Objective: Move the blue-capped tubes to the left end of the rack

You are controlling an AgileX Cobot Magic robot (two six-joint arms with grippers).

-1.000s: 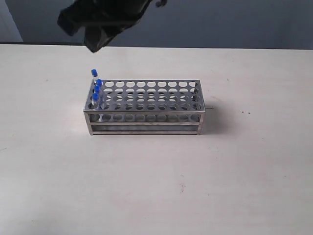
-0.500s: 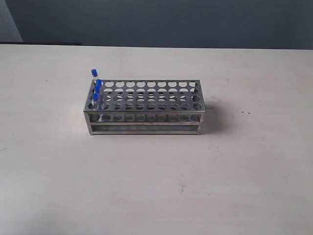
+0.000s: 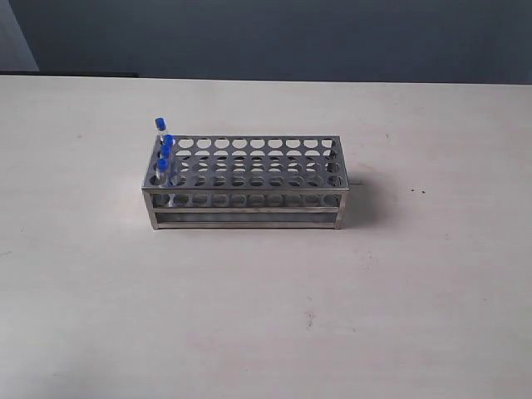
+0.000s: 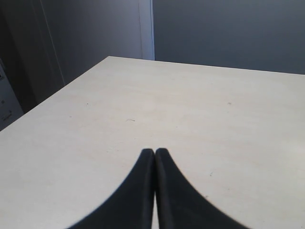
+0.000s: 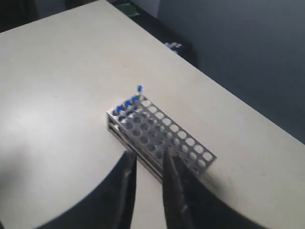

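The shiny metal rack [image 3: 249, 179] stands mid-table. Several blue-capped tubes [image 3: 163, 150] stand in the holes at its left end, one rising higher than the rest. Neither gripper shows in the exterior view. In the right wrist view the rack [image 5: 159, 138] and the blue-capped tubes [image 5: 128, 101] lie well below my right gripper [image 5: 147, 155], whose fingers stand apart with nothing between them. My left gripper [image 4: 154, 151] is shut and empty above bare table, with the rack out of its view.
The pale table [image 3: 266, 316] spreads wide around the rack. Its far edge meets a dark wall [image 3: 332, 33]. In the left wrist view a table corner [image 4: 109, 58] and dark panels show beyond it.
A dark arm that hung at the top of the exterior view one second ago has left the frame. The rack and tubes have not moved.
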